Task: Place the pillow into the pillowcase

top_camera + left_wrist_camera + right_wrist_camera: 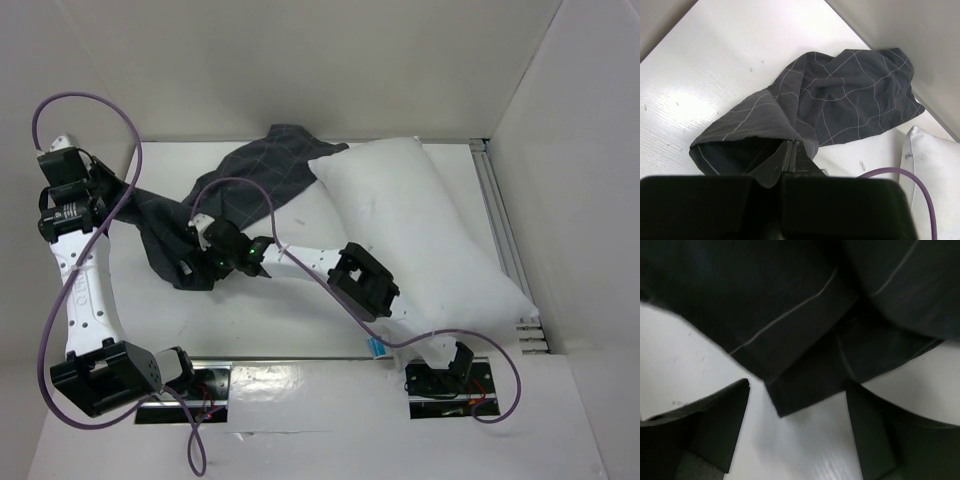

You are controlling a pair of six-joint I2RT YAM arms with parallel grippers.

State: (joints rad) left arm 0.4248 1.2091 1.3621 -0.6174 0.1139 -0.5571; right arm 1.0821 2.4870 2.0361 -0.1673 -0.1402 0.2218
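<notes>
The white pillow [420, 230] lies slanted across the right half of the table; only its corner [935, 165] shows in the left wrist view. The dark grey pillowcase [265, 170] with pale grid lines lies crumpled to the pillow's left, running down toward the left. My left gripper [128, 193] is shut on the pillowcase's left edge, and the cloth [840, 95] bunches over the closed jaws [791, 150]. My right gripper [200, 262] stands open at the pillowcase's near end. One cloth corner [800, 385] lies between its spread fingers [725, 425], neither of which presses on it.
White walls close in the table at the back, left and right. A metal rail [500, 230] runs along the right edge beside the pillow. Purple cables [120, 130] loop over both arms, and one [900, 175] passes near the pillow's corner.
</notes>
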